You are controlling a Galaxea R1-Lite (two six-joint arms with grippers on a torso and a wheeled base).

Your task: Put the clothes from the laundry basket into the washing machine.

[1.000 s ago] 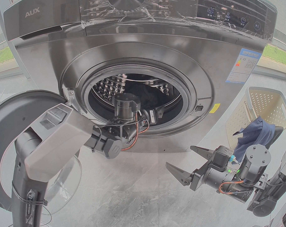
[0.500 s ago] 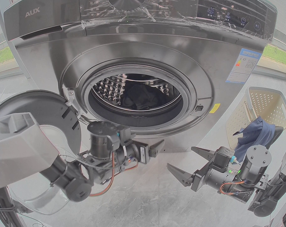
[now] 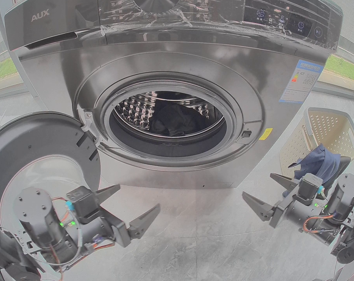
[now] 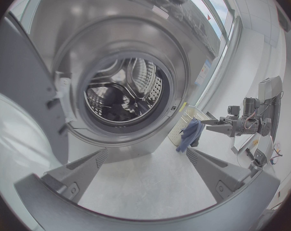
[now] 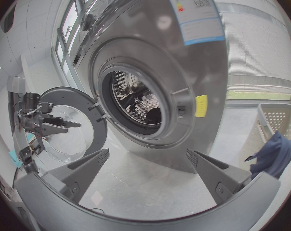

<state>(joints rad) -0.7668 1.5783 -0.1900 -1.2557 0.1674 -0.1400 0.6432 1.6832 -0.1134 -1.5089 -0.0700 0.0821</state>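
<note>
Jaws on both arms are spread wide, with nothing in them. Left jaws hang low in front of the round grey washer door [image 3: 36,145], which is swung fully open. Right jaws sit low just beside the dark blue cloth garment [image 3: 319,162]. That garment is draped over the near rim of the cream perforated plastic laundry basket [image 3: 333,129], to the right of the grey steel front-loading washing machine [image 3: 177,59]. A dark bundle of clothes [image 3: 175,120] is already in the drum.

We read the step in hand as a right-arm pickup of the blue piece. How we'd do it:
- Go for the bunched fold at the rim, not a loose hanging edge.
- Bite deep so it doesn't slip mid-swing.
- Lift straight up until the cloth clears the rim, otherwise we likely drag or tip the light basket.
- Enter the port at its middle and release well inside, leaving nothing across the door seal.
- Keep the left arm low and clear of the path.
</note>
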